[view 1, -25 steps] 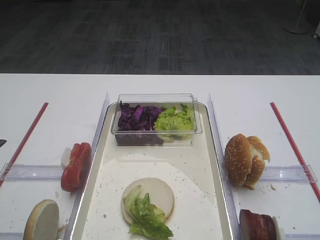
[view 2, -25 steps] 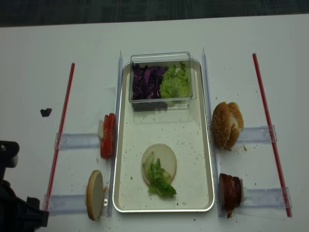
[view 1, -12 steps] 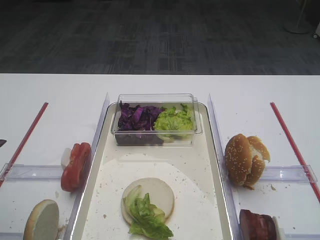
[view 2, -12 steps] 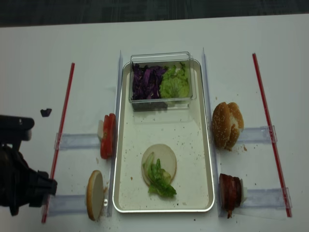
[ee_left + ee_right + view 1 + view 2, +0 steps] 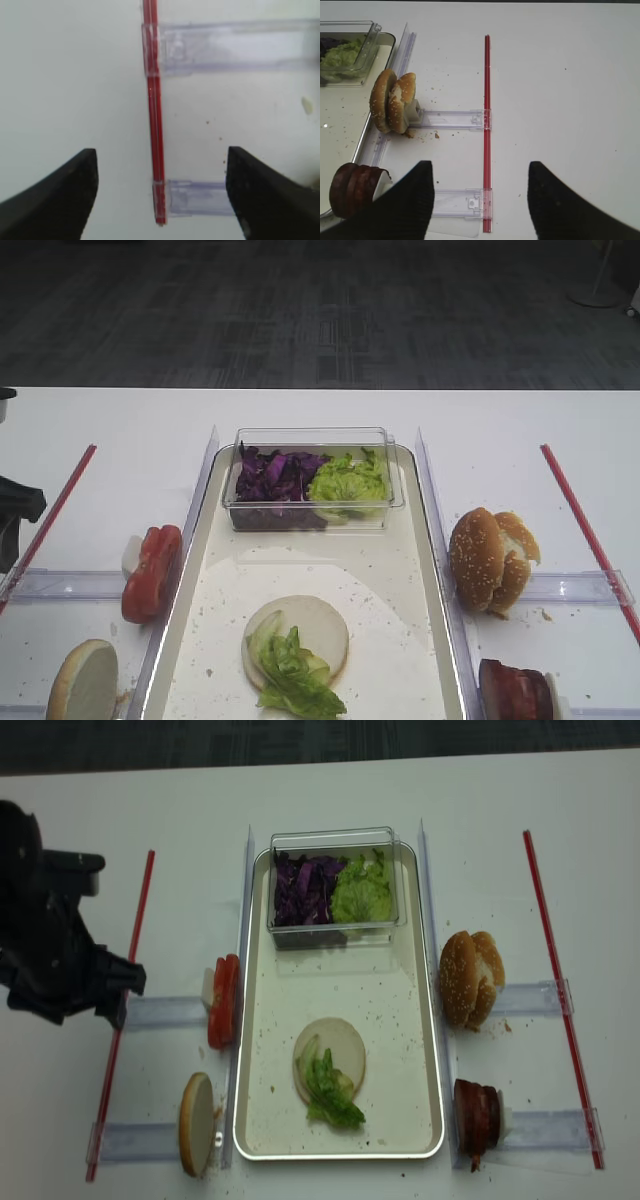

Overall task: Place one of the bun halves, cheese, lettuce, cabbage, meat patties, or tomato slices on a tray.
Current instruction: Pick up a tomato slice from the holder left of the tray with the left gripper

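The cream tray (image 5: 258, 1120) holds a bun half (image 5: 343, 1038) with a lettuce (image 5: 330, 1098) leaf on it. Tomato slices (image 5: 224, 1001) stand on edge left of the tray, with another bun half (image 5: 196, 1123) nearer the front. Two bun halves (image 5: 392, 102) and the meat patties (image 5: 355, 189) stand on the right. Purple cabbage (image 5: 305, 888) lies in the tub. No cheese shows. My left gripper (image 5: 161, 160) hangs open over the left red strip (image 5: 152, 125), left of the tomatoes. My right gripper (image 5: 480, 167) is open and empty back from the right red strip (image 5: 486, 100).
A clear tub (image 5: 335, 838) sits at the tray's far end, with more lettuce (image 5: 362, 895) in it. Clear plastic rails (image 5: 165, 1011) hold the food on both sides. The left arm (image 5: 55, 950) stands over the table's left part.
The left arm has come up from the near left corner along the red strip to a spot level with the tomato slices. Nothing else has moved.
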Controlling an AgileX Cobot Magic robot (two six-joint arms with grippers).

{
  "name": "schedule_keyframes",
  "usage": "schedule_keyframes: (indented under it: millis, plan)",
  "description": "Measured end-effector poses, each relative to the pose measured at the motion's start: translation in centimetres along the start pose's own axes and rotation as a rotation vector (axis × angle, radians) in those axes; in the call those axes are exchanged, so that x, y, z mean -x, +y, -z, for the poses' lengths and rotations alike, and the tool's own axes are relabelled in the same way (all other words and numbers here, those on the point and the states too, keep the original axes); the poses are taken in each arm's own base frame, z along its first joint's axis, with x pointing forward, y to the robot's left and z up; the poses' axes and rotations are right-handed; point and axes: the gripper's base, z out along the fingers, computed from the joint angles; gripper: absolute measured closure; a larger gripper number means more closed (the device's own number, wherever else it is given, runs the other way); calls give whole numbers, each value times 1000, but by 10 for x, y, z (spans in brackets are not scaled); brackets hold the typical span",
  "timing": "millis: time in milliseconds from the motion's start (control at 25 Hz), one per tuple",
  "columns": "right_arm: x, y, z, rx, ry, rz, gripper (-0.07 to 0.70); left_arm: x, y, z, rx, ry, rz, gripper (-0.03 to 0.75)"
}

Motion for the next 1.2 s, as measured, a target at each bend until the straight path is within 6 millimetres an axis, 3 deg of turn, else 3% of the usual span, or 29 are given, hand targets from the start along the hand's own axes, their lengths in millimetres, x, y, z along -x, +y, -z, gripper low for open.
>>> schedule_keyframes:
  millis: [280,720,880,1200]
  plan:
    - [0,0,0,0,0,0,186,37,-2,-4,2,4,-1,224]
    - [0,0,0,0,0,0,186,39,-6,-4,-20,30,8,224]
    - [0,0,0,0,0,0,186,42,-21,3,-23,6,-34,224]
    - [0,0,0,0,0,4,186,43,-74,24,-46,-56,-104,224]
